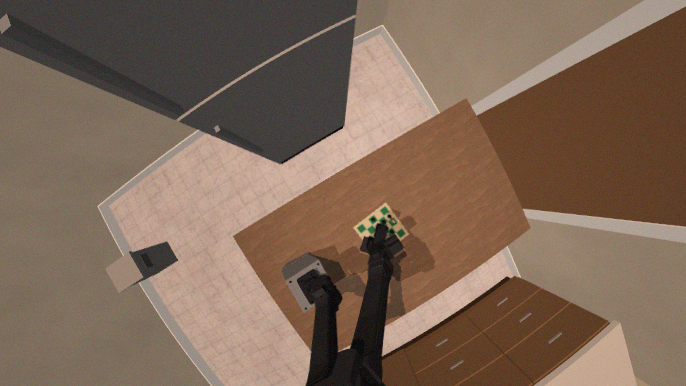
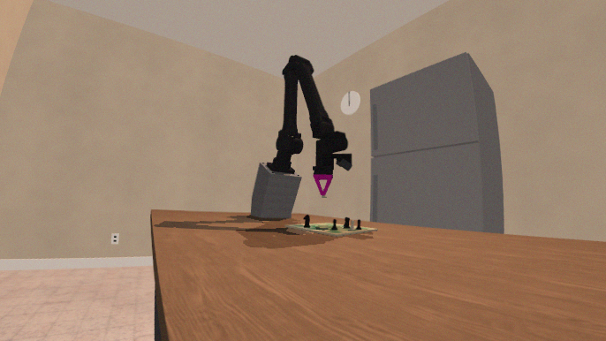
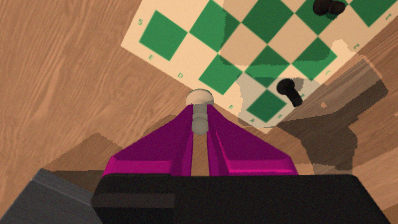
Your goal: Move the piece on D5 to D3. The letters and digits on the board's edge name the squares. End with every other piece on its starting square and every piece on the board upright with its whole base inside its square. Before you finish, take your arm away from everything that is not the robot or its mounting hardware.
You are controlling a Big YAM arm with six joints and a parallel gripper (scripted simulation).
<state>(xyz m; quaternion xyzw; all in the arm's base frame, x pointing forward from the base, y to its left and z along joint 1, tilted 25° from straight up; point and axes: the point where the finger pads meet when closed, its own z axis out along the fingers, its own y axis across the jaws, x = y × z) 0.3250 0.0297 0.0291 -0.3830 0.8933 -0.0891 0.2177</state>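
1. Towering against the far wall: a grey refrigerator (image 2: 435,146), two doors, with a round white clock (image 2: 350,102) just to its left.
2. Spread across the foreground: a brown wooden table (image 2: 353,287) over pale tiled floor (image 1: 200,200), with a brown drawer unit (image 1: 500,330) beside it in the top view.
3. Planted at the table's far edge: a grey pedestal (image 2: 274,194), tilted, bearing the black arm (image 2: 305,102) folded high at the elbow and reaching down over the board.
4. Lying flat on the table: a small green-and-cream chessboard (image 2: 329,229), green letters and digits along its border.
5. Hanging well above the board, pointed down: the magenta gripper (image 3: 200,116), fingers clenched on a pale pawn (image 3: 200,97), the piece lifted off its square and carried in the air, seen in the wrist view over bare wood just outside the board's lettered edge.
6. Standing on the board: several black pieces, among them one (image 3: 289,90) near the corner and another (image 3: 327,7) farther in; exact squares too small to read.
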